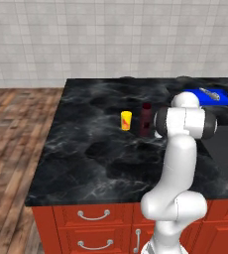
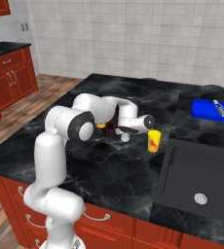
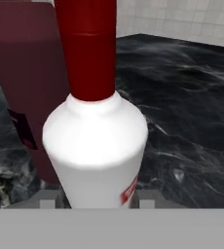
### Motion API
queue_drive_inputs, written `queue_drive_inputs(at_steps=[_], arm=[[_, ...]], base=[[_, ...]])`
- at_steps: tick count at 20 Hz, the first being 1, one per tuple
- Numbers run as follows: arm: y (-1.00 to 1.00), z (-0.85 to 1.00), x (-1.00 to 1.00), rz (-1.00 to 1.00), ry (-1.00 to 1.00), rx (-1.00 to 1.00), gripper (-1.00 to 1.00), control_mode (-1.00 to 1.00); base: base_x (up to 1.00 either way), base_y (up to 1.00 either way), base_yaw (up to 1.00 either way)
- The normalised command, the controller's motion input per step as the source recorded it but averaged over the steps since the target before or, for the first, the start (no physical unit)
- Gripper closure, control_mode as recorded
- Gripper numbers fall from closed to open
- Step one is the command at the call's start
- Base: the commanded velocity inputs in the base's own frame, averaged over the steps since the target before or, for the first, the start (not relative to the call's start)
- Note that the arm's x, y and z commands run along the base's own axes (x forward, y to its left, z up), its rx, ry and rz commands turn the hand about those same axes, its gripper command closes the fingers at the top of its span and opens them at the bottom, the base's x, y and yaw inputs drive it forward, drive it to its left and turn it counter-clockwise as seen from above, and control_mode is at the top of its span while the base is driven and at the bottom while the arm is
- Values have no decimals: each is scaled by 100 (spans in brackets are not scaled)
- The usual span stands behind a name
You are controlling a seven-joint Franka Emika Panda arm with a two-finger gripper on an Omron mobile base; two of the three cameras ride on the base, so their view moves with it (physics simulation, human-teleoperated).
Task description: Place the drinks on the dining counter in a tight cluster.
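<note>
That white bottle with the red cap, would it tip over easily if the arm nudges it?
Probably yes: the white red-capped bottle looks tall, with a long narrow neck, so a push up high may topple it. Its smooth, rounded body might slip or roll if it falls. Held low in the end effector, it seems steadier.

The black marbled dining counter [image 1: 86, 149] with red drawer fronts carries a few things: a yellow can [image 1: 126, 120] standing upright just beside a dark maroon bottle [image 1: 145, 119], another yellow can [image 2: 154, 140] near the sink's [image 2: 201, 180] corner, a white red-capped bottle [image 3: 97, 141] right up against the maroon one, and a flat blue tray [image 2: 214, 111] further back.
</note>
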Motion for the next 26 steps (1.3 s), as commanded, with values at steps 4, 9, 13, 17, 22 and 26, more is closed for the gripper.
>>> queue_drive_inputs(at_steps=[4, 9, 13, 17, 22, 26], arm=[[-7, -3, -3, 0, 0, 1, -100, -100], [-10, 0, -8, 0, 0, 0, -100, -100], [-12, 9, -14, 0, 0, 0, -100, -100], [-15, 16, -19, 0, 0, 0, -100, -100], [-2, 24, -21, 0, 0, 0, -100, -100], [0, 16, -32, 0, 0, -2, -100, -100]], base=[[0, 0, 0], [0, 0, 0], [0, 0, 0], [0, 0, 0], [0, 0, 0], [0, 0, 0]])
